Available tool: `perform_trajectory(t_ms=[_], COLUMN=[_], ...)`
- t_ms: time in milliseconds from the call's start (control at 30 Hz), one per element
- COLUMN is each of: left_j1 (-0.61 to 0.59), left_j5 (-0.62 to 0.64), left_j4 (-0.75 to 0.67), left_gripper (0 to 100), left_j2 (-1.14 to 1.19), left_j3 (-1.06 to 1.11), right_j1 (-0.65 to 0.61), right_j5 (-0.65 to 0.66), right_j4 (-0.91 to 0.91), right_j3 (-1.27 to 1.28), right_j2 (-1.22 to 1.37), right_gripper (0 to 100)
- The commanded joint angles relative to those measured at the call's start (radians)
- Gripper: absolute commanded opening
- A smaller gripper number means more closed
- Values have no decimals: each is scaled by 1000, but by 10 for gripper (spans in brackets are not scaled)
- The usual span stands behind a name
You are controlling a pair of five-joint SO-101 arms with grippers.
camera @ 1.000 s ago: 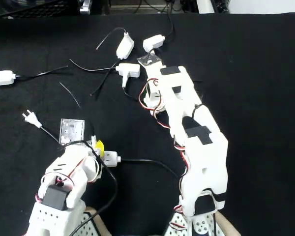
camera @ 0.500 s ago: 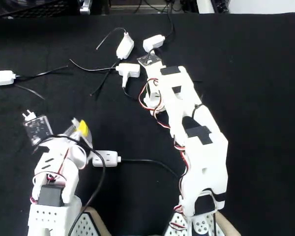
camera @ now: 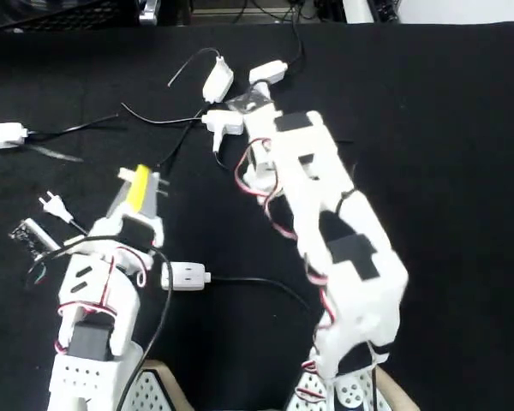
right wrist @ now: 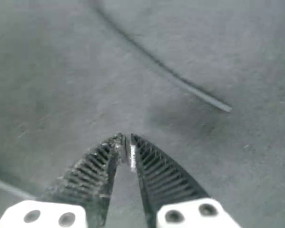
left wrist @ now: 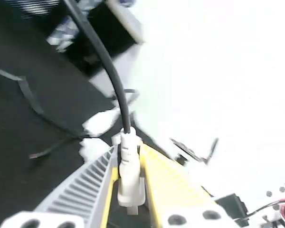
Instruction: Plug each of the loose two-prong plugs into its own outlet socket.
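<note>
At nine o'clock on the surface, our left pincer (camera: 140, 181) clamps a white plug (left wrist: 129, 178); our right pincer (right wrist: 126, 141) is pinched narrow. Next, we judge, the plug needs aligning with the socket (camera: 186, 276) at its five o'clock.

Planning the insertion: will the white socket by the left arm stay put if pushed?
Probably slides: the white socket looks small, lying loose on the black cloth. Its cord curves slack, so it likely anchors little.
</note>
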Motion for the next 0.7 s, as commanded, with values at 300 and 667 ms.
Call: perform_trajectory(t_ms=[300,667], left_j1=[249,268], left_j5=[15,238], left_j4=[-149,-176], left_gripper=[29,30], left_j2=[-6,-6], left_j3=[-36,-44], right_j1=[-118,-112], right_j5=[51,92], right_j4=[-155,-176], right_j3=[433,522], right_j2=[-633,-799], right_gripper=[12,12])
